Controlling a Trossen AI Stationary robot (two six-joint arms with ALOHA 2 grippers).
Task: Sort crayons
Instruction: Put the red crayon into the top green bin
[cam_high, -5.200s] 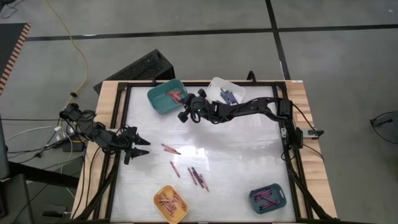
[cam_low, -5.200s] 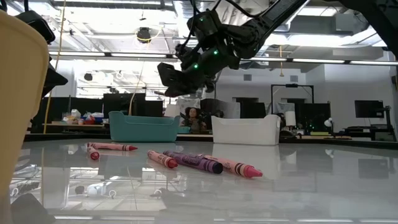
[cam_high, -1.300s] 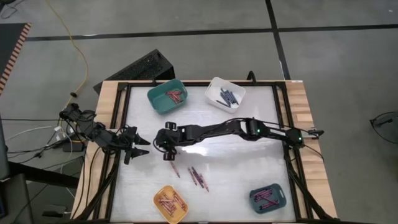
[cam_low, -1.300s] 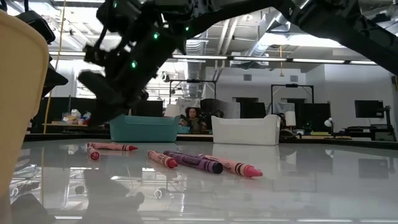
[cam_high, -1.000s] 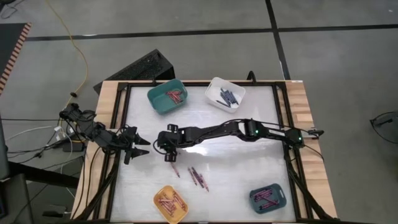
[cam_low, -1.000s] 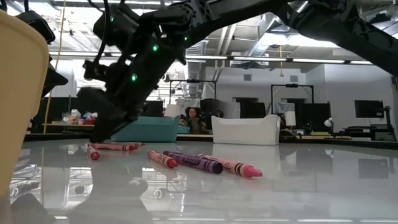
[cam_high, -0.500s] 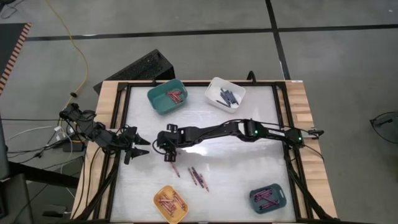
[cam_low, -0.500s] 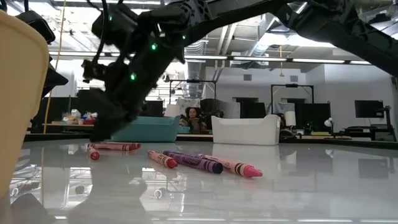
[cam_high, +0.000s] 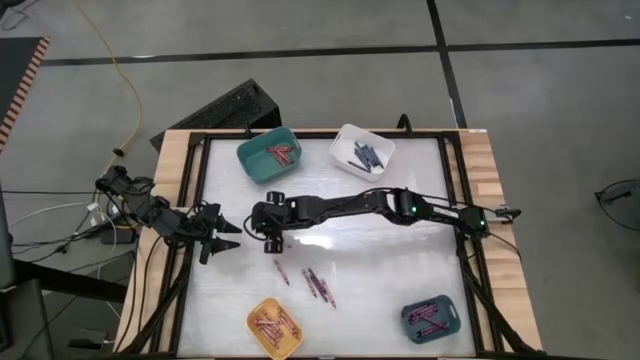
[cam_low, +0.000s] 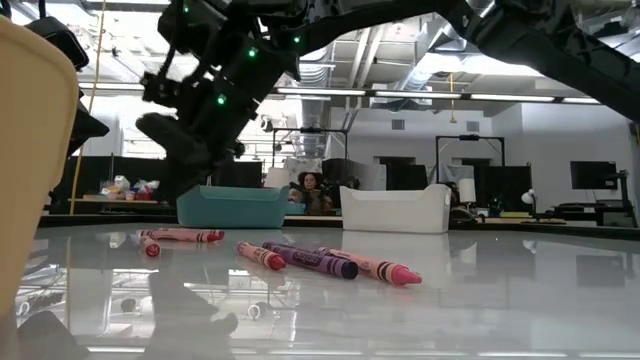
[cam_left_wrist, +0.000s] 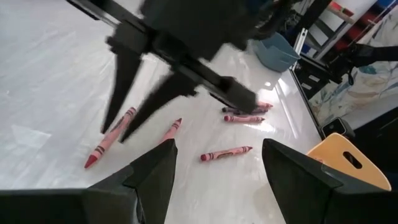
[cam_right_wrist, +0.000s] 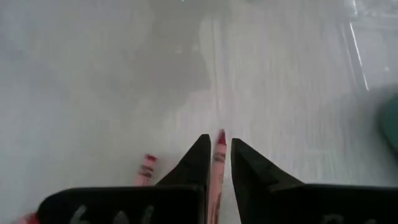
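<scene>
With a pink crayon (cam_right_wrist: 217, 163) on the desk below its two dark fingers, the right gripper (cam_right_wrist: 215, 149) hangs a little above the white desk (cam_high: 400, 270), left of the middle. The jaws are slightly open above the crayon, and its red tip pokes out just past the fingertips. It is thin with dark bands on its paper wrap. No words on it can be read.

One more pink crayon (cam_right_wrist: 145, 168) lies on the desk just beside the one under the gripper. A few loose crayons (cam_low: 310, 261) lie in a small bunch near the middle of the desk, pink, red and one dark purple. Their wraps have black marks, but the writing is too small to read.

More crayons sit in the bins: red ones in the teal bin (cam_high: 268, 155), dark ones in the white bin (cam_high: 362, 150), and others in the yellow bin (cam_high: 274, 325) and the blue-grey bin (cam_high: 432, 317).

The left gripper (cam_left_wrist: 217, 163) waits at the left edge of the desk with its jaws spread wide and holding nothing.
</scene>
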